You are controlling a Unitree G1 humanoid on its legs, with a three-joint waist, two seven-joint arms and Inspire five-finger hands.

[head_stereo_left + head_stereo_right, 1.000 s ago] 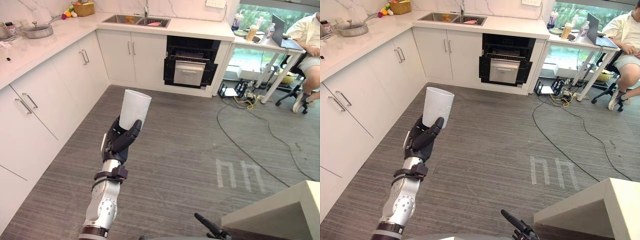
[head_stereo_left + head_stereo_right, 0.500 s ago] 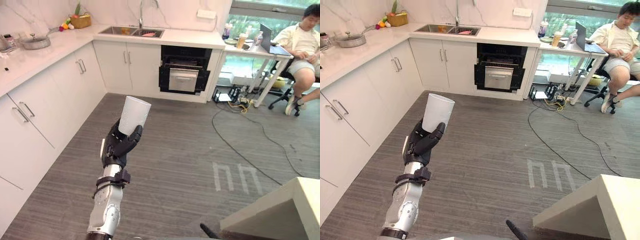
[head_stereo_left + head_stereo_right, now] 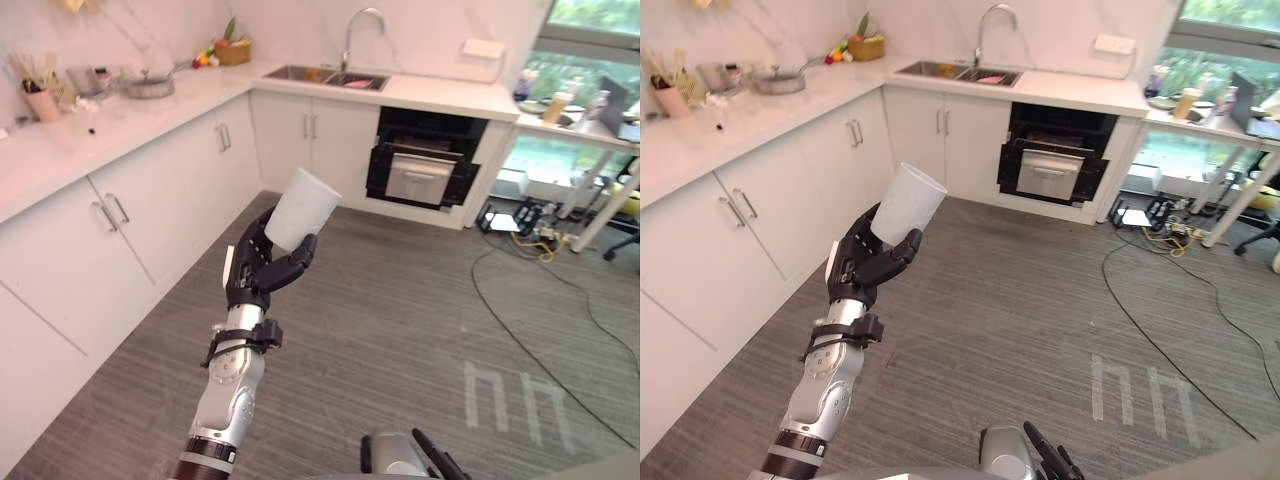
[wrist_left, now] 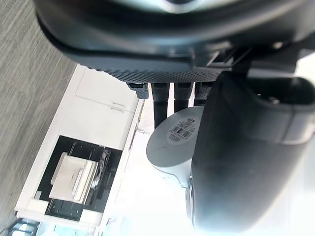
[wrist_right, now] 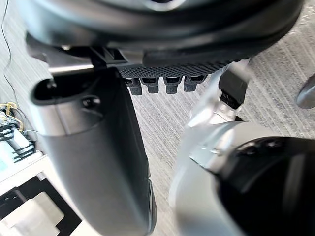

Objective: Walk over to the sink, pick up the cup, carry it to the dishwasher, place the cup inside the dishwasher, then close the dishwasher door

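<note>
Left eye view: the left hand (image 3: pixel 258 272), fingers curled round the foot of a white cup (image 3: pixel 302 208), holds it mouth-up and tilted above the palm; the dishwasher (image 3: pixel 420 170) lies well beyond. Left wrist view: a barcode label (image 4: pixel 178 130), its print too small to read, sits on the cup's base just past the fingers (image 4: pixel 160 105). Right wrist view: the right hand (image 5: pixel 93 162), grip unclear.

- The left hand (image 4: pixel 162 44) looms huge and dark, right up close.
- Its fingers (image 4: pixel 160 105) reach along one side of the white cup (image 4: pixel 170 147), the thumb (image 4: pixel 241 157) pressing the other.
- We see the cup's base, with a barcode sticker (image 4: pixel 178 132) on it.
- Beyond are white cabinets (image 4: pixel 106 91), the dark dishwasher (image 4: pixel 78 179) and a grey floor (image 4: pixel 24 73).
</note>
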